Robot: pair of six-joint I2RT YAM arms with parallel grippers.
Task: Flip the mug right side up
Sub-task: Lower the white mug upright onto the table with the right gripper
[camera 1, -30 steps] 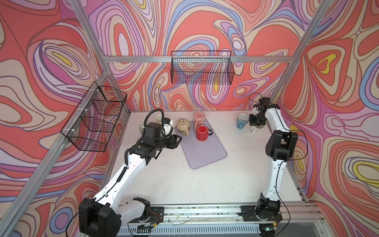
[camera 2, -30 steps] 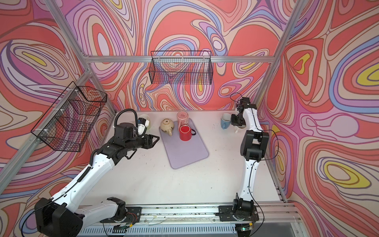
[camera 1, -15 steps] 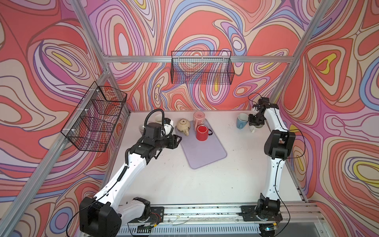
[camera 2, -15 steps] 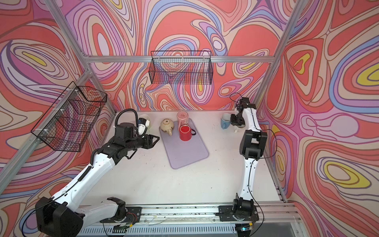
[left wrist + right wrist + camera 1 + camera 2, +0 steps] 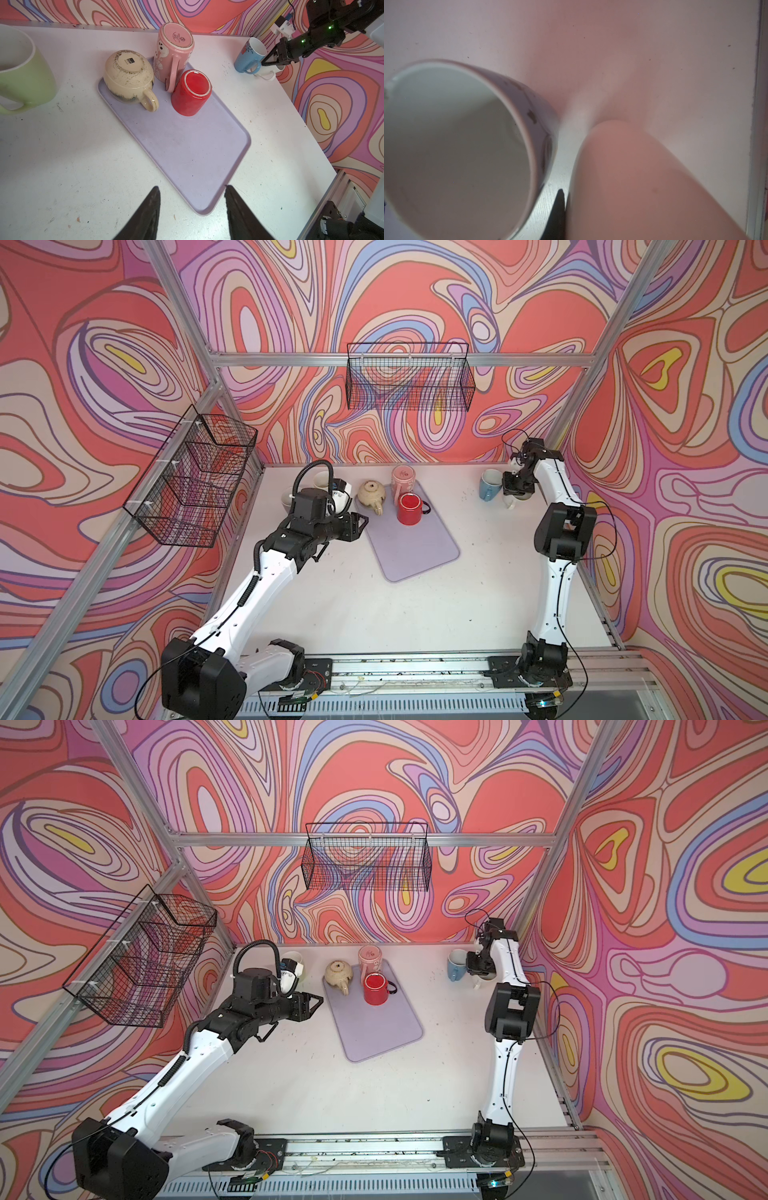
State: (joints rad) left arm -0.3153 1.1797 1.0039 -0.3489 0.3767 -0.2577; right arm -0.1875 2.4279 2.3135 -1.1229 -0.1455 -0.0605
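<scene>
A: If the tray [image 5: 187, 155] is only resting on the table [image 5: 72, 158], that is your biggest worry: push a mug sideways and the whole tray may slide.

B: Where is the mug I'm meant to turn?

A: Three stand bottom-up at one end of the tray, crowded together: the cream mug [image 5: 128, 76], the pink mug [image 5: 174, 52] and the red mug [image 5: 193, 93]. I cannot tell which is meant. The pink one's handle sits against or just beside the red one, so tipping either could topple its neighbour off the tray.

B: And my grippers?

A: Your left gripper [image 5: 191, 187] hangs just beside the tray's long edge, near the cream mug, fingers spread and empty. Your right gripper [image 5: 268, 61] is well off the tray's opposite side, fingers pressed together at a white mug. Whether they pinch it, I cannot tell. A blue mug stands just beside, so a jerk could knock them together.

B: Smallest risk?

A: The handle: thin, probably slick. A shallow pinch could let the mug swing mid-turn.
</scene>
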